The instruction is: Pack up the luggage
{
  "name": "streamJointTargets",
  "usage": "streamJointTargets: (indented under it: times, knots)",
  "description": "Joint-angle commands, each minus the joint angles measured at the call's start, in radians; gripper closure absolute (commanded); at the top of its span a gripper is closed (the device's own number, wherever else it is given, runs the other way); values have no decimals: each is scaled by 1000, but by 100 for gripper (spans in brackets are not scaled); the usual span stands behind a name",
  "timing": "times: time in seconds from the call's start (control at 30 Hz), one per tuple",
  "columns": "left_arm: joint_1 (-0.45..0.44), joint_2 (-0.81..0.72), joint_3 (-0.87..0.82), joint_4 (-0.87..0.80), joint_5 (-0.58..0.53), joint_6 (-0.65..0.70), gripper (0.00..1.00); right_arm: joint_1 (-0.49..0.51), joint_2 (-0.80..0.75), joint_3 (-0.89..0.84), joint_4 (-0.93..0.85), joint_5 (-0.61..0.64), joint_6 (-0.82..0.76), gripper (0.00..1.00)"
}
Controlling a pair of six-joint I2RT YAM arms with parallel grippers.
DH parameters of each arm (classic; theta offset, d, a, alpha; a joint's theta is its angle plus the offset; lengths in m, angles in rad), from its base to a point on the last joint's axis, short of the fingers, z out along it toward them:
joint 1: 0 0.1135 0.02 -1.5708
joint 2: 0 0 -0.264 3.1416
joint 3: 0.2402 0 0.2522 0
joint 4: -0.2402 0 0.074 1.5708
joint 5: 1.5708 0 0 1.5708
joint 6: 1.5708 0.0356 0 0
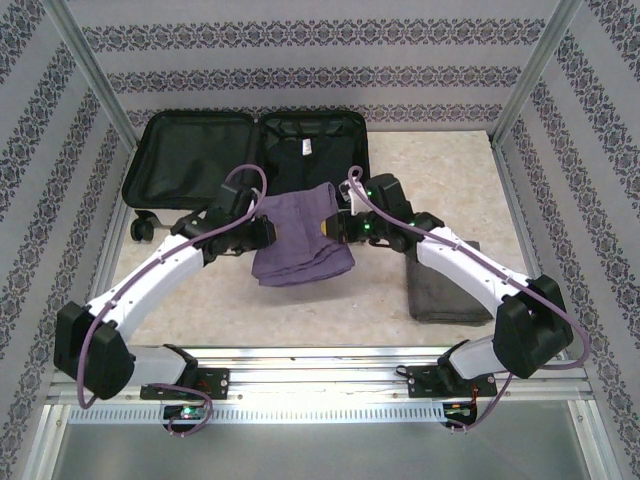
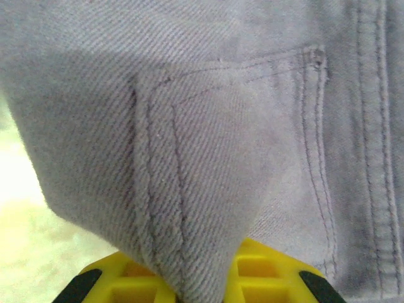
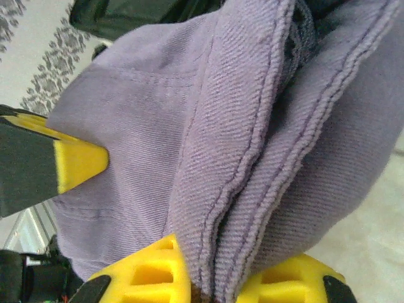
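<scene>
Before the open luggage [image 1: 190, 160], above the table [image 1: 450, 190]: left gripper [image 1: 266, 232] clenched on purple jeans [image 1: 300, 245], right gripper [image 1: 331, 228] clenched on their other edge.

Overhead view: your two arms hold a folded purple garment [image 1: 300, 240] at the near edge of the open luggage [image 1: 190, 160].
Your left gripper [image 1: 266, 233] clamps its left edge, your right gripper [image 1: 334, 228] its right; a folded grey cloth [image 1: 442, 300] lies beneath your right arm.

The open luggage [image 1: 200, 150] lies at eleven o'clock; the folded jeans [image 1: 300, 240] overlap its near edge; another folded garment [image 1: 440, 300] lies at four o'clock.
</scene>
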Motion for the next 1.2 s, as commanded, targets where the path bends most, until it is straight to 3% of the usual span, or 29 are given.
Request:
streamJointTargets:
  times: [0.0, 0.33, 1.0, 1.17]
  knots:
    - [43, 47, 95, 91, 10, 57, 100, -43, 8, 63, 41, -21, -4, 100]
    - [85, 243, 378, 81, 49, 126, 100, -159, 138, 218, 46, -83, -2, 100]
    - [185, 714, 880, 104, 167, 163, 100, -271, 538, 631, 56, -95, 26, 100]
    - [203, 882, 1105, 3, 170, 178, 100, -281, 657, 745, 35, -96, 43, 100]
